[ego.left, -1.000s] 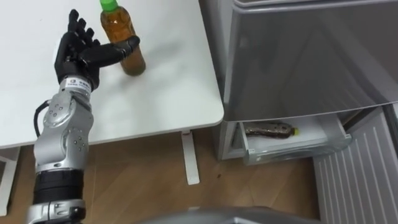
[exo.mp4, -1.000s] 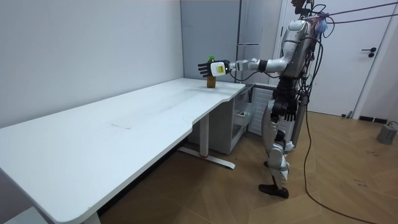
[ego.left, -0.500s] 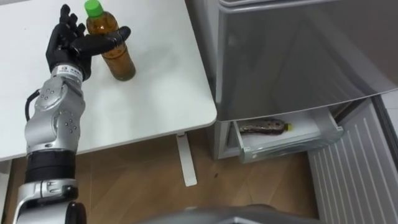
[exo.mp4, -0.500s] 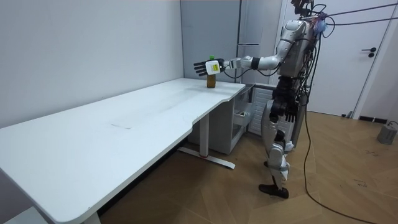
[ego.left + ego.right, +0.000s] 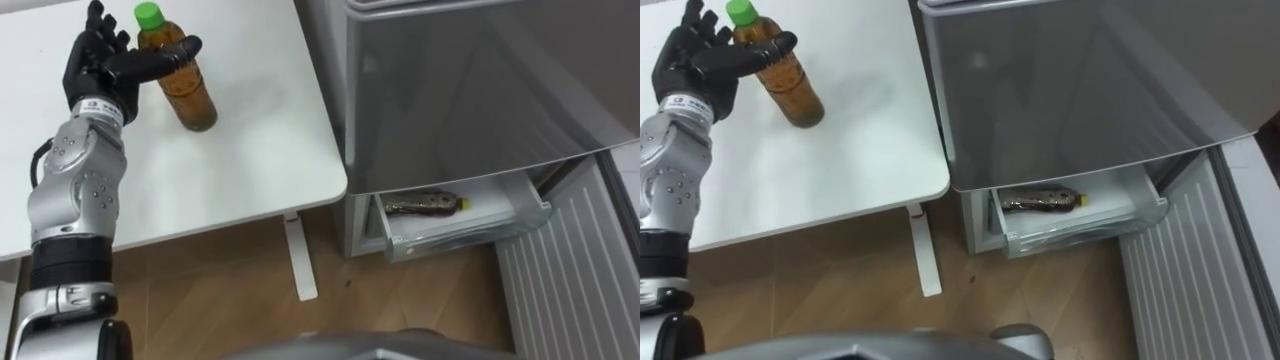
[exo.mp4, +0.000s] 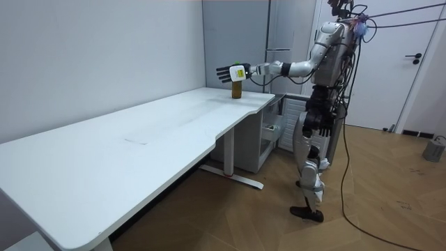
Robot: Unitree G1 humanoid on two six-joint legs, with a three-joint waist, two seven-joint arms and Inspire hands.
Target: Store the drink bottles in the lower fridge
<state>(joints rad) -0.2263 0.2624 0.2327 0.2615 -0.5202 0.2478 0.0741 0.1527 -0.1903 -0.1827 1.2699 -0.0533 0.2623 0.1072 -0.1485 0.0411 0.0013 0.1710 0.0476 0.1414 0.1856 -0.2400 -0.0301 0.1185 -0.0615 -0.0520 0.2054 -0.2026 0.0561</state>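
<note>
Amber tea bottle (green cap) stands on the table; second bottle lies in the drawer.

Nothing you can actually read here, tbh. The left hand over the table has a small white tag on its back with a bit of print, way too tiny to make out. The bottle standing on the table shows no lettering I can make out. The other bottle, lying in the fridge drawer right of the table, has a dark wrap that's just a blur.
</note>
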